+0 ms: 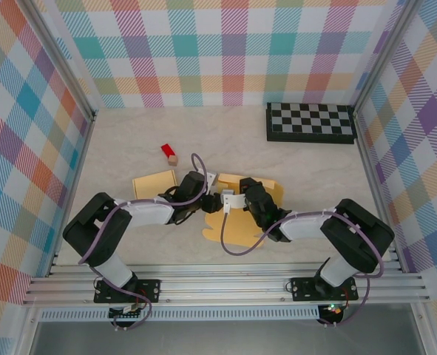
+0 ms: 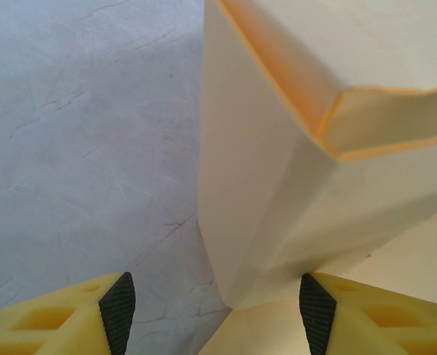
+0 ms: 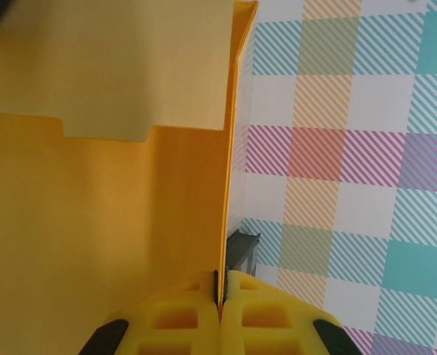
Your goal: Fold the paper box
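Observation:
The paper box [image 1: 236,228] is yellow-orange card lying partly flat on the table between the two arms, with one panel raised. My left gripper [image 1: 209,195] reaches in from the left. In the left wrist view the left gripper [image 2: 218,310] stands open, and a folded corner of the paper box [image 2: 277,185] sits between its black pads [image 2: 118,309] without being pinched. My right gripper [image 1: 235,201] comes in from the right. The right wrist view shows the right gripper [image 3: 221,292] shut on the thin edge of an upright panel of the paper box [image 3: 114,222].
A black-and-white checkerboard [image 1: 310,122] lies at the back right. A small red block [image 1: 168,151] rests left of centre behind the box. Plaid walls with metal rails [image 1: 63,81] close in the table on three sides.

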Controlling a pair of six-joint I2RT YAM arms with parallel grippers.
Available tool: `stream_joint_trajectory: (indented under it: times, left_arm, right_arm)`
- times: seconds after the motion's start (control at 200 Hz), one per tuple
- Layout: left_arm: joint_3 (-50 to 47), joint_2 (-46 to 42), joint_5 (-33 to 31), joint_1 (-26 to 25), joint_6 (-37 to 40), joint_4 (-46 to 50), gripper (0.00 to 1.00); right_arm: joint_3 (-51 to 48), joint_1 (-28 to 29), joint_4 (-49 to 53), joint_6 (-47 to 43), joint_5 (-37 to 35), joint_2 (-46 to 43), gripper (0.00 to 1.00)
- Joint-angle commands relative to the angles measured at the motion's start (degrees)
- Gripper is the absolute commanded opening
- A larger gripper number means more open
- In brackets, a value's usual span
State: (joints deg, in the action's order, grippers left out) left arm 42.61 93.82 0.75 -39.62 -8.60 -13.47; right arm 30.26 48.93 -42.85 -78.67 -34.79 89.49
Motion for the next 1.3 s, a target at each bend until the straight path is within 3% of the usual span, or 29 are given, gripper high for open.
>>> stream_joint_trajectory:
  times: [0.0,0.25,0.405,0.57,1.0,1.18,1.295]
  left_arm:
    - [1.81,1.36,-5.6,-0.37,-2.1,1.69,0.63]
    - [-0.35,1.46,-14.22,-1.06,-5.15,1.04,0.63]
    - [-2.79,-0.42,-12.25,-1.7,-6.37,-3.5,0.63]
    - [-2.22,-1.27,-16.4,-3.9,-8.29,-5.05,0.64]
    - [-3.48,-1.38,-19.77,-6.42,-9.21,-13.17,0.62]
    - [-3.03,-0.05,-18.6,-6.32,-7.6,-16.84,0.61]
    - [-3.88,-1.18,-11.12,-6.32,-5.04,-21.14,0.62]
  right_arm:
    - [-1.3,1.26,0.4,-0.88,0.94,1.12,0.0]
    - [-2.32,2.4,0.55,-1.75,0.09,0.75,0.0]
    - [-2.41,3.33,0.62,-1.26,-0.84,1.59,0.0]
    - [-2.24,4.32,1.06,0.38,-2.04,1.78,0.0]
    - [-2.18,5.56,5.27,3.86,-2.48,-0.8,0.0]
    - [-1.97,6.29,6.29,5.39,-2.14,-1.33,0.0]
    - [-1.81,6.44,11.13,7.52,-1.1,-2.44,0.0]
